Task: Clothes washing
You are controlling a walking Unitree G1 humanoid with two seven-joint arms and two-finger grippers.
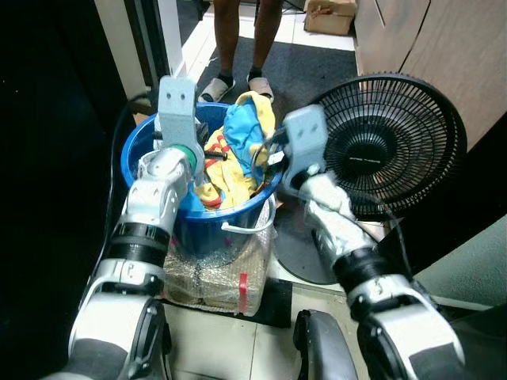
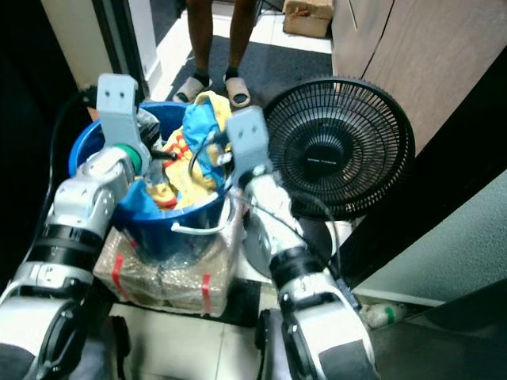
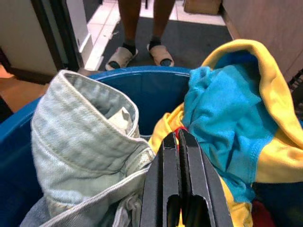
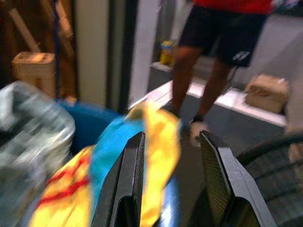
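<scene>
A blue bucket [image 1: 226, 222] full of clothes stands in front of me on a plastic-wrapped package [image 1: 214, 277]. A yellow and turquoise garment [image 1: 242, 134] is heaped high at its right side, and a pale denim piece [image 3: 80, 137] lies at its left. My left gripper [image 3: 178, 136] is shut, its fingers pressed together above the clothes between the denim and the yellow garment. My right gripper [image 4: 173, 139] is open at the bucket's right rim, with a fold of the yellow garment [image 4: 161, 142] lying against one finger [image 4: 135, 165].
A black floor fan [image 1: 396, 146] stands close to the right of the bucket. A person [image 1: 234, 79] in slippers stands just beyond the bucket on a dark mat. Wooden cabinets [image 1: 444, 47] line the right, and a cardboard box [image 1: 329, 16] sits farther back.
</scene>
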